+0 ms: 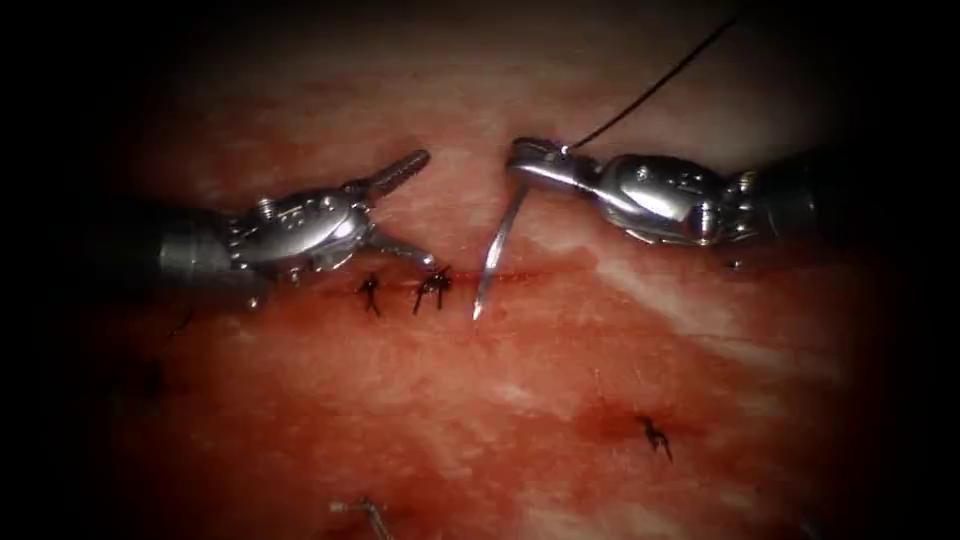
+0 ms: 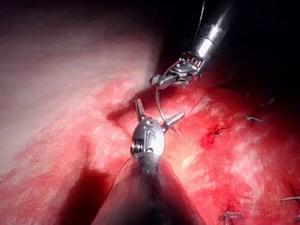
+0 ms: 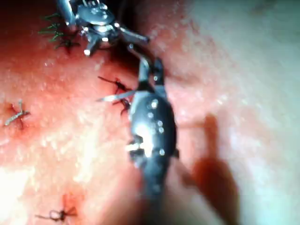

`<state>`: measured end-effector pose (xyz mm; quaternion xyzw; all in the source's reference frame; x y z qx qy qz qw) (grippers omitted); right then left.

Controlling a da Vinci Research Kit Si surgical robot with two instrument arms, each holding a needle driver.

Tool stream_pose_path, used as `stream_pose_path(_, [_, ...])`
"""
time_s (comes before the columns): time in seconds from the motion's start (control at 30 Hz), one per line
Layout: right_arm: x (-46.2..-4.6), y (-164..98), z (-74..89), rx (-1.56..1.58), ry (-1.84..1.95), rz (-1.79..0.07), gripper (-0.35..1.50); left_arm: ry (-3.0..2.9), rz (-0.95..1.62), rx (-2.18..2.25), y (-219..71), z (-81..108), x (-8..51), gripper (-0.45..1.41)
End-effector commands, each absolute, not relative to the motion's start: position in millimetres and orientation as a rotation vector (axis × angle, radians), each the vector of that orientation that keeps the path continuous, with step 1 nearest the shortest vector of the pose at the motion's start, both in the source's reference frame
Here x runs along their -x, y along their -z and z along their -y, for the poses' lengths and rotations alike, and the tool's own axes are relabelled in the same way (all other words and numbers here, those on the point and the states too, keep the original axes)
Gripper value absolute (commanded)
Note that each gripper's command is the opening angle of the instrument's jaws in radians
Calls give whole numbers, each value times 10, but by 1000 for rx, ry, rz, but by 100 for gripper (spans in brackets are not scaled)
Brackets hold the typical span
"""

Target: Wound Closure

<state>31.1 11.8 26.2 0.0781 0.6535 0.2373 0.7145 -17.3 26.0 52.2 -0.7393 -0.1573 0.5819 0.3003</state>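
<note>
red, wet tissue (image 1: pixel 560 400) fills the field, and we see the cut (image 1: pixel 520 276) running across it as a thin dark line. the right hand (image 1: pixel 528 160) comes in from the right, clenched on the needle (image 1: pixel 495 255) at its thread end. from there the needle hangs down with its point at the cut, just right of the stitches; we cannot tell whether the tip has entered the tissue, but most of the curve is out in the open. the thread (image 1: pixel 660 85) leaves the clamped end of the needle and runs up and away to the right, dark and taut-looking.

the left hand (image 1: pixel 418 210) comes in from the left with its jaws spread wide, grasping nothing. one jaw points up and away from the tissue; the other reaches down toward the cut, its tip right at the nearer of two dark stitches (image 1: pixel 432 288). the second stitch (image 1: pixel 371 293) sits just to the left of it on the same line.

in the left wrist view we see the left hand (image 2: pixel 157 116) released, jaws apart, with the needle (image 2: pixel 160 105) curving down between them from the right hand (image 2: pixel 161 80) above.

lower right of the cut, another dark knot (image 1: pixel 655 434) sits in red fluid (image 1: pixel 610 420) on the tissue.
</note>
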Motion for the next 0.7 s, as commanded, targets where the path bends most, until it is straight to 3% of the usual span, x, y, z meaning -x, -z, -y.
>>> stream_pose_path(0.03, [-313, -271, -118, -160, -493, -1451, -35, -1561, 450, 1948, -527, -254, 178, 42])
stream_pose_path(0.1, [-313, -272, -119, -140, -441, -1453, -35, -1628, 509, 1911, -522, -250, 176, 26])
stream_pose_path(0.3, [-312, -278, -124, -36, -219, -1472, -35, -1936, 735, 1577, -505, -235, 178, 34])
stream_pose_path(0.43, [-316, -278, -125, 31, -95, -1475, -35, -2008, 687, 1478, -508, -214, 189, 29])
stream_pose_path(0.7, [-322, -282, -121, 82, 15, -1472, -35, -2124, 606, 1377, -533, -184, 232, 37])
